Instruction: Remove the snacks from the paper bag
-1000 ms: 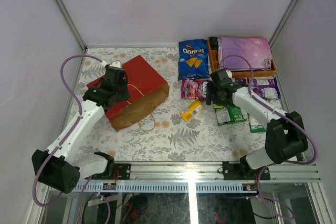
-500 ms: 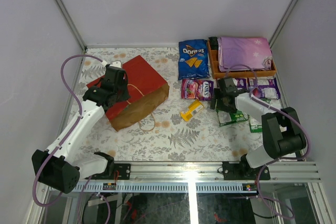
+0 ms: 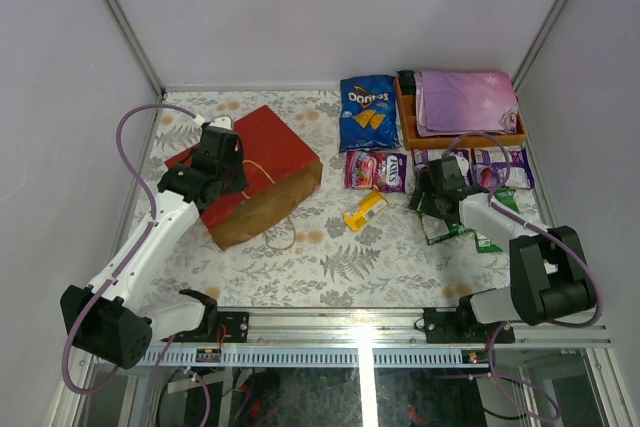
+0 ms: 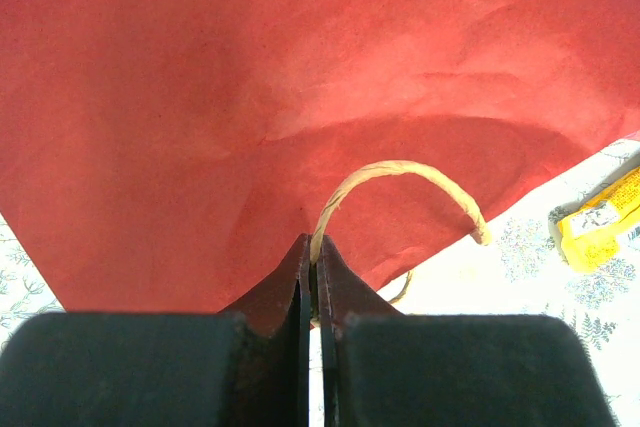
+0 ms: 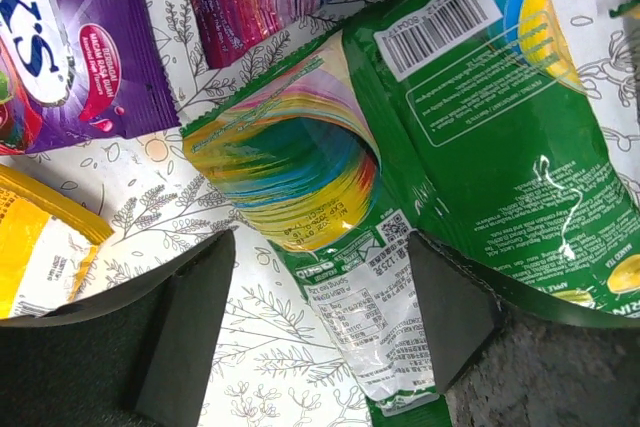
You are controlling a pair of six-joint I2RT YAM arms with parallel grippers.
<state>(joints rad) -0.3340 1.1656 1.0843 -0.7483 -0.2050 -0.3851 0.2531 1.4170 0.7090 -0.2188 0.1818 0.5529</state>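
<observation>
The left gripper (image 4: 312, 252) is shown clamped on the thin tan handle (image 4: 400, 169) of the red paper bag (image 4: 300, 67), which is laid at the left of the table (image 3: 330, 257). The right gripper (image 5: 318, 267) is held over a green packet (image 5: 480, 127), jaws apart, among snacks (image 3: 375, 169) spread at the right. The glossy packets are judged light, slippery and crushable, best pinched at a crimped seam. The paper handle is thought liable to tear.

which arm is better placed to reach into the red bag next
Right, probably: the right gripper is open above the green packet, holding nothing, while the left gripper is shut on the paper bag's handle.
</observation>
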